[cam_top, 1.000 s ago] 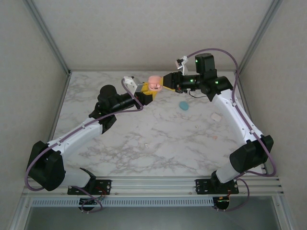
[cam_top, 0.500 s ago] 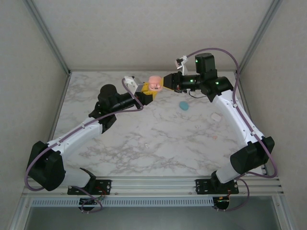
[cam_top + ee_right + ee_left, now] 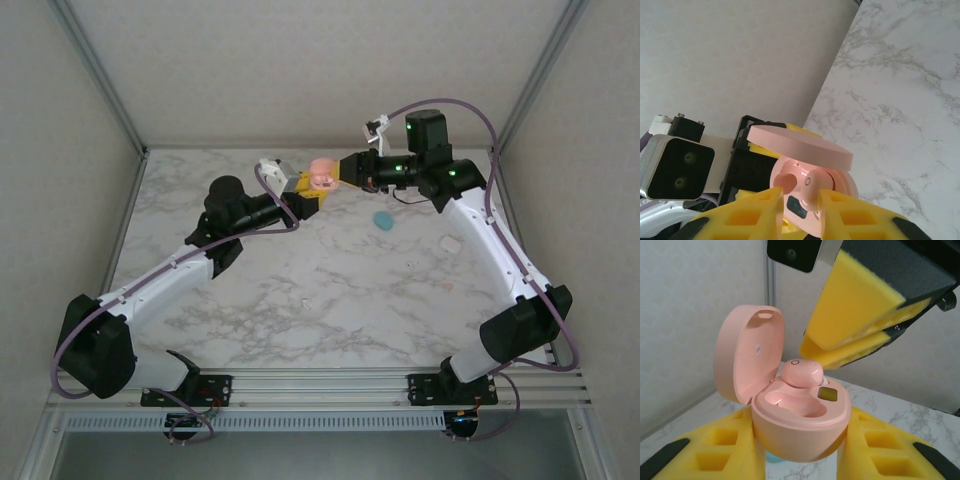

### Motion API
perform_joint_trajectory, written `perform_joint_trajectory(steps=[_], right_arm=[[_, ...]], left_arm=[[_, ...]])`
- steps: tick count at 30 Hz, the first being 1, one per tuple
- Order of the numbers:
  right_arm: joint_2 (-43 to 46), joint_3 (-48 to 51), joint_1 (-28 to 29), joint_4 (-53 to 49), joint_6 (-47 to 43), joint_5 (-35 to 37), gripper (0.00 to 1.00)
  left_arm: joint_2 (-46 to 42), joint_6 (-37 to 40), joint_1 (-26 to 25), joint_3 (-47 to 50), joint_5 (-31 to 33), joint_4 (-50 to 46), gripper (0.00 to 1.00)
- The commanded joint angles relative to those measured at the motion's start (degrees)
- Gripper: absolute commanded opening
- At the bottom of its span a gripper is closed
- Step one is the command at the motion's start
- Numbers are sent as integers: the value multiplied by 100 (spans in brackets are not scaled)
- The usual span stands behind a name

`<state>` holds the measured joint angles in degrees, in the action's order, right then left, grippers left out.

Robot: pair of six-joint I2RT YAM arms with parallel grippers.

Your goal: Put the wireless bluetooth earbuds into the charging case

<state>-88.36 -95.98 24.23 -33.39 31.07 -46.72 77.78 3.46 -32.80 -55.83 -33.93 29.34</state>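
My left gripper (image 3: 800, 452) is shut on the base of the pink charging case (image 3: 800, 425), which it holds above the table with the lid (image 3: 747, 352) swung open. A pale pink earbud (image 3: 802, 372) sits at the case's far socket, half out of it. The near socket (image 3: 792, 402) is empty. My right gripper (image 3: 801, 200) comes in from the right, its yellow fingers (image 3: 840, 215) part open near that earbud (image 3: 812, 187). From above, both grippers (image 3: 345, 170) meet at the case (image 3: 320, 172) at the back of the table. Another tiny pale pink earbud (image 3: 447, 284) lies on the table at the right.
A teal rounded piece (image 3: 383, 220) lies on the marble table (image 3: 320, 290) just right of centre. A small white squarish piece (image 3: 451, 243) lies further right. Walls and metal posts close the table in on three sides.
The right gripper's jaws have narrowed near the earbud at the case. Both arms have barely moved.
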Motion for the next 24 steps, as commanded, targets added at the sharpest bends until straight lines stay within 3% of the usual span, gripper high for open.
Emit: perform_joint_trajectory(steps=[1, 14, 19, 24], right_arm=[[68, -256, 56, -275, -254, 325, 28], [209, -293, 56, -698, -446, 737, 31], [704, 51, -252, -888, -413, 1615, 34], [1618, 1608, -1285, -1237, 274, 3368, 33]], left_arm=[[-87, 111, -69, -173, 61, 31, 18], [-123, 63, -69, -120, 96, 151, 18], [-157, 63, -69, -112, 212, 155, 18], [-206, 23, -69, -42, 303, 229, 18]])
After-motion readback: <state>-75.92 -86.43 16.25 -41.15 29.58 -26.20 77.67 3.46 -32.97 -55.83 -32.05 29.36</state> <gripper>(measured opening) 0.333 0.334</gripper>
